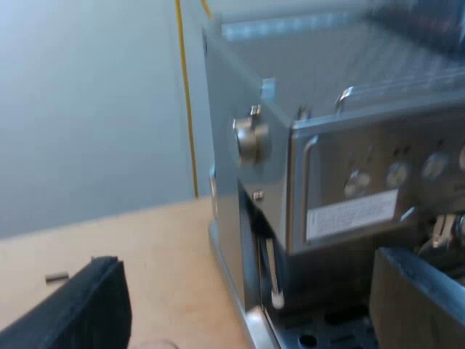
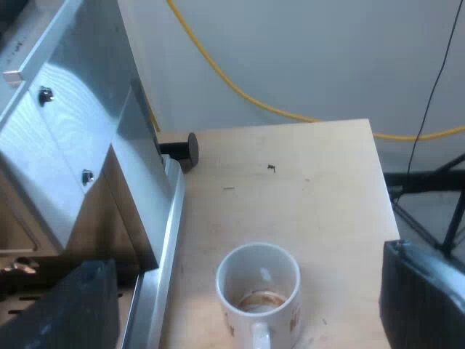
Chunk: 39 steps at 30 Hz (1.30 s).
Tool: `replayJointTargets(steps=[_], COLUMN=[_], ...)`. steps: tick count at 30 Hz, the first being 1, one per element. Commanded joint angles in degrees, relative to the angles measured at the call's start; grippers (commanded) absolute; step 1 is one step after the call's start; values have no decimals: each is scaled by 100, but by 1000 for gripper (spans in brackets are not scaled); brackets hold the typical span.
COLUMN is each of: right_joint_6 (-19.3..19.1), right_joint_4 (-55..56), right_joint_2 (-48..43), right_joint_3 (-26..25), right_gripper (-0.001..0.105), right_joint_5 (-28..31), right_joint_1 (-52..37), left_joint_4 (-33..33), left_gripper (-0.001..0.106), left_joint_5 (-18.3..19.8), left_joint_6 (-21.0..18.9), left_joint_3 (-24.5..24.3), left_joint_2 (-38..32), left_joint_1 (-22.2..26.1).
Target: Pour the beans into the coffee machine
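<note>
The espresso machine [image 1: 341,167] stands close before my left gripper [image 1: 247,265]. I see its steel side with a round knob [image 1: 249,138], its front panel with several dials, and its flat top. The left fingers [image 1: 87,305] are wide apart, open, with nothing between them. In the right wrist view, a white mug [image 2: 258,291] with a brown ring inside stands upright on the wooden table [image 2: 305,189], beside the machine's steel side [image 2: 73,138]. My right gripper [image 2: 243,294] hangs open above the mug and holds nothing.
A black round-ended thing [image 2: 180,148] lies against the machine's base. A small dark bit [image 1: 57,276] lies on the table. The table's edge [image 2: 385,189] is close beyond the mug, with a black stand [image 2: 429,182] past it. A yellow cable [image 2: 240,87] runs along the wall.
</note>
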Motion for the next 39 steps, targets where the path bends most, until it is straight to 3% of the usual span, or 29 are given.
replayJointTargets(steps=[1,9,19,33,39], right_joint_6=[-148,-133,-121,-121,-110], right_joint_4=[110,163,163,200,283], right_joint_2=[-302,-1236,-2354,-3624,-3603], right_joint_3=[-3,349,943,1875,2125], right_gripper=[79,79,79,79,79], right_joint_5=[-48,-78,-77,-77,-77], right_joint_1=[-21,-21,-21,-21,-21], left_joint_4=[72,1075,1797,2748,2806], left_gripper=[70,70,70,70,70], left_joint_5=[19,19,19,-23,-45], left_joint_6=[-43,-43,-43,-111,-89], left_joint_3=[-43,-43,-43,-43,-43], left_joint_2=[-286,-1101,-1780,-2195,-2195], left_joint_1=[-29,-29,-29,-29,-29])
